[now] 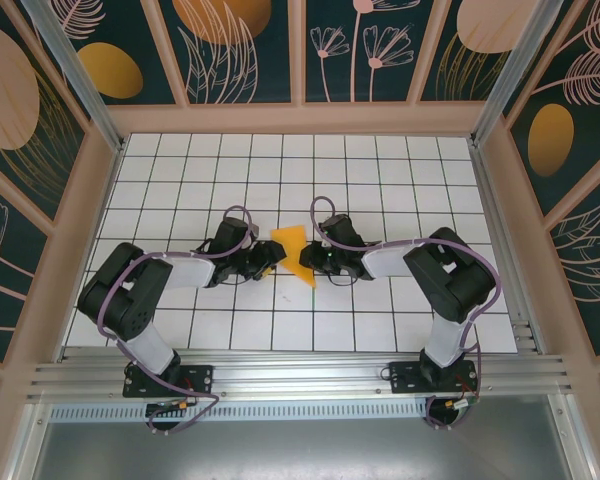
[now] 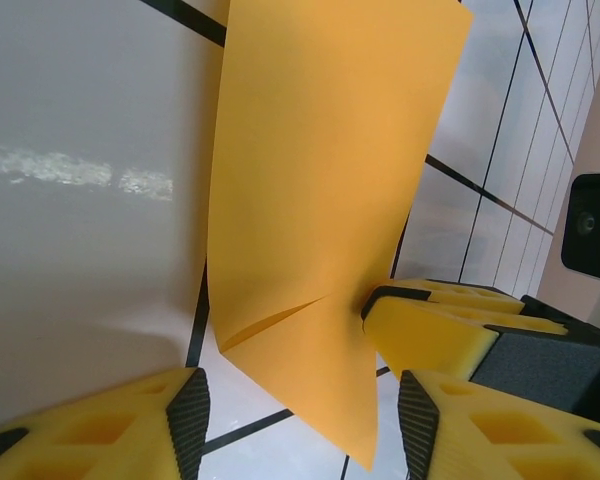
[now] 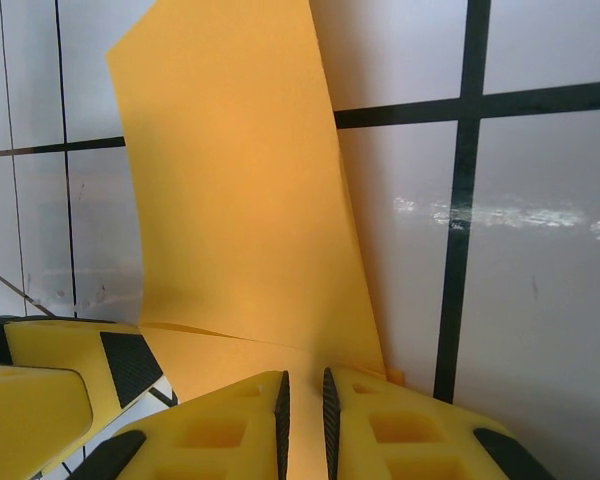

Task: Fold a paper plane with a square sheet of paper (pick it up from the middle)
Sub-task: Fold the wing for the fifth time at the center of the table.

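The orange-yellow sheet of paper is folded into a broad pointed wedge and lies nearly flat at the table's middle, between both grippers. In the right wrist view my right gripper is slightly open over the paper's lower part, pads nearly together with the paper beneath them. From the left, my left gripper stands open. The paper's pointed tip lies between its fingers and touches neither pad. A diagonal fold line crosses the paper near that tip. In the top view the left gripper and right gripper face each other.
The white gridded table is walled by dark floral panels behind and at both sides. An aluminium rail runs along the near edge. One yellow finger of the right gripper sits close to the left gripper.
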